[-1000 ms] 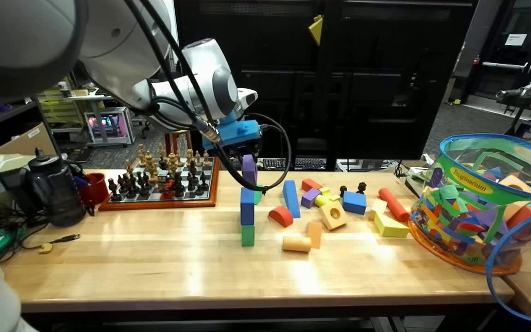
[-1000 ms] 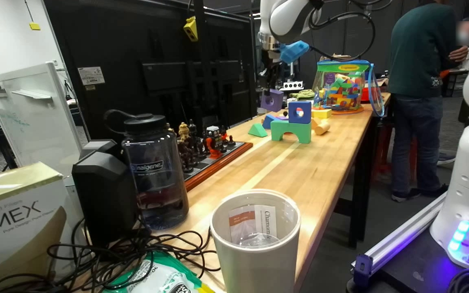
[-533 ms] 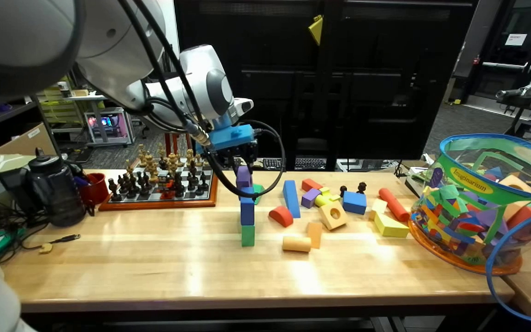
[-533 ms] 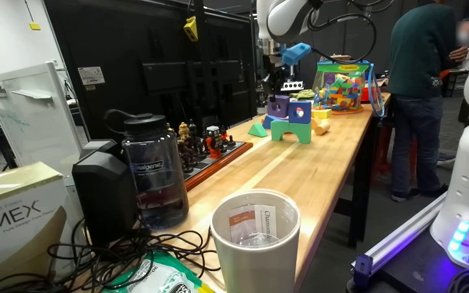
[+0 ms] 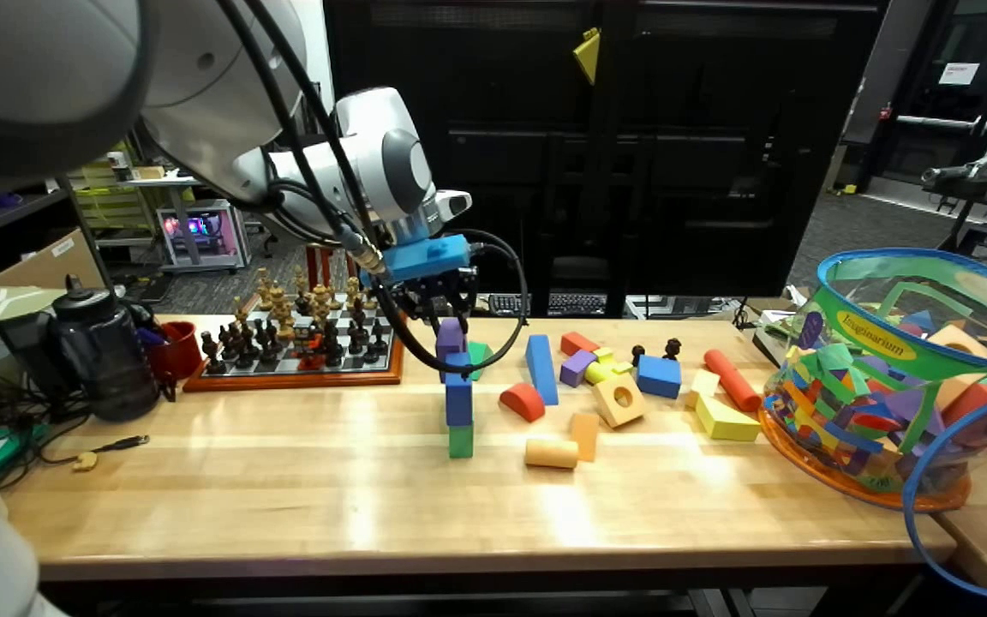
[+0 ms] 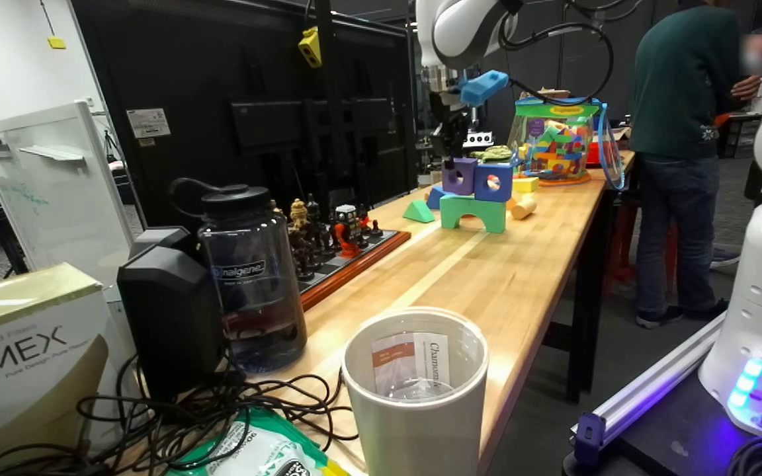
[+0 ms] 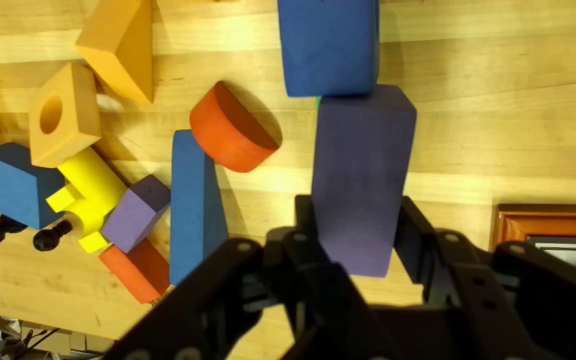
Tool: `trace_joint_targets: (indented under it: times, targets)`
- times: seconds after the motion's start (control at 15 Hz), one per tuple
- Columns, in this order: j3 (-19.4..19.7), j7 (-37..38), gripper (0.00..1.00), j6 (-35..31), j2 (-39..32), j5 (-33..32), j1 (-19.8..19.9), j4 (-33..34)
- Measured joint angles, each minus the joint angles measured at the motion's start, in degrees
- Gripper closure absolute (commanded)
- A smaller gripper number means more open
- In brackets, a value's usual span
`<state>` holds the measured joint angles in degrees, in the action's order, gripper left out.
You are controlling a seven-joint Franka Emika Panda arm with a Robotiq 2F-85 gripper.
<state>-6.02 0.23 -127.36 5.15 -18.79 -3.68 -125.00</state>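
My gripper (image 7: 352,217) is shut on a purple block (image 7: 365,160) with a round hole. Its black fingers lie against two opposite sides of the block. The purple block also shows in both exterior views (image 5: 451,337) (image 6: 450,186). It is upright, at the top of a green arch (image 6: 472,205), against a blue block with a hole (image 6: 483,194). I cannot tell whether its full base rests on the arch. The blue block stands on the arch and overhangs its end slightly. In the wrist view the blue block (image 7: 328,50) touches the purple one; the arch is almost hidden.
A red half-round block (image 5: 524,403), a blue wedge (image 5: 541,370) and several other blocks lie beside the arch. A green triangle (image 6: 419,211) lies behind it. A chessboard with pieces (image 5: 292,383) stands nearby. A clear bag of blocks (image 5: 879,343) stands at the table's end.
My gripper has lowered the purple block, first tilted in the air, to the arch's top beside the blue block. The blue block has shifted slightly along the arch, away from the purple block.
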Motion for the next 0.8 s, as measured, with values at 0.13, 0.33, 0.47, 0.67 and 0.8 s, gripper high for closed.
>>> trace_joint_targets:
  times: [0.13,0.33,0.47,0.67,0.8]
  targets:
    - [0.0,-0.15,0.84,0.06,-0.01,0.0,-0.01,0.1]
    - [-0.01,-0.8,0.84,0.05,-0.42,-0.07,-0.02,0.59]
    - [-0.01,-1.22,0.84,0.05,-0.98,-0.07,-0.02,1.12]
    - [0.0,-2.12,0.84,0.06,-2.09,-0.07,-0.02,2.19]
    - [0.02,-2.51,0.84,0.06,-2.85,-0.07,-0.02,2.91]
